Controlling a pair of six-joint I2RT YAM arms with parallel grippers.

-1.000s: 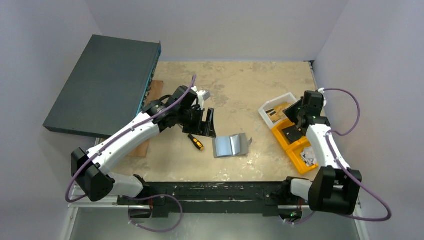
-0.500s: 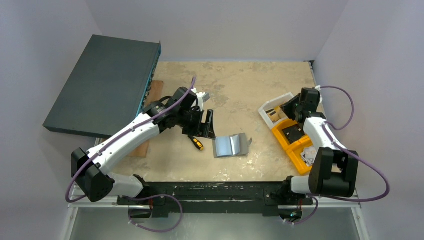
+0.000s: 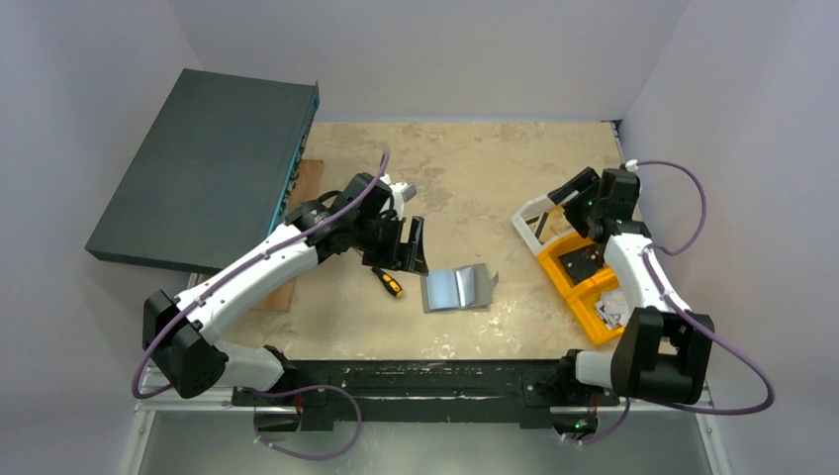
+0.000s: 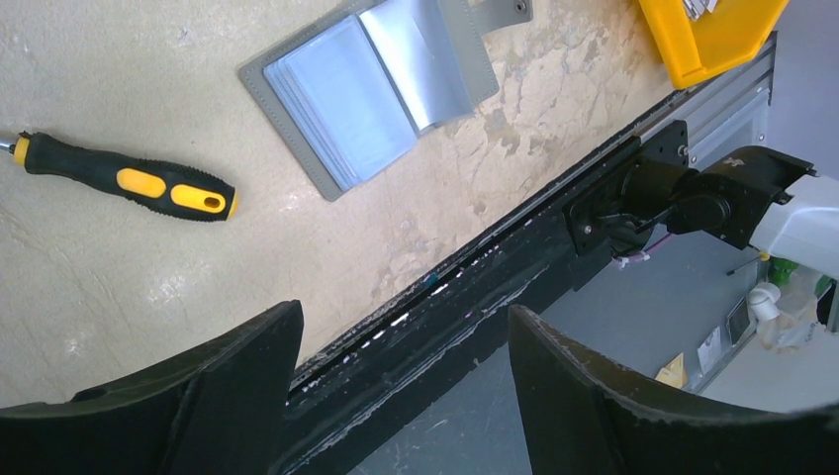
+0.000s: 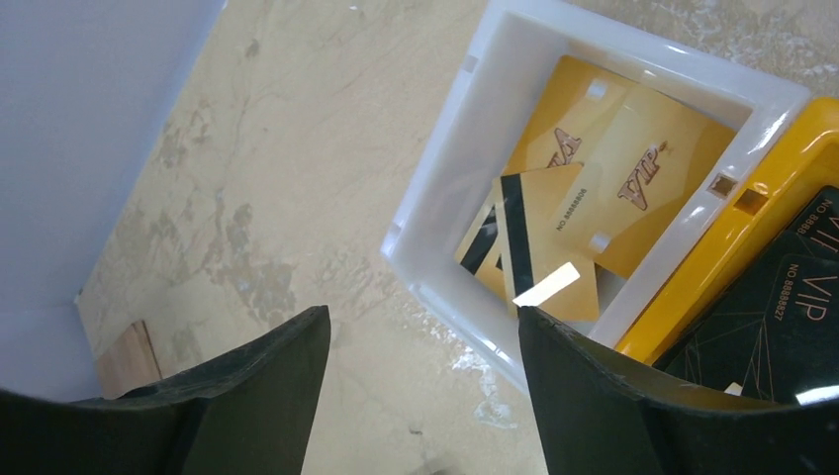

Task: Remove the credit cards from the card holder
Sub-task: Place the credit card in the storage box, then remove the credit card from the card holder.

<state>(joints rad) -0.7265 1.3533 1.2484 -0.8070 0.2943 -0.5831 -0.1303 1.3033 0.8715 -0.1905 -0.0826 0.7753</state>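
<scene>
Grey card holder lay open midway along the counter, a little back from its near edge. Within 1 s the right hand had moved only slightly over the white tray; the left hand stayed put. Left wrist: it was spread, empty. Right wrist: spread, empty above gold cards, so probably 1 delivered.

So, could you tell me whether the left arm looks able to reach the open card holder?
Probably yes: the left pincer hangs open close beside the card holder, which lies spread open with nothing on top; the screwdriver lies off to one side.
</scene>
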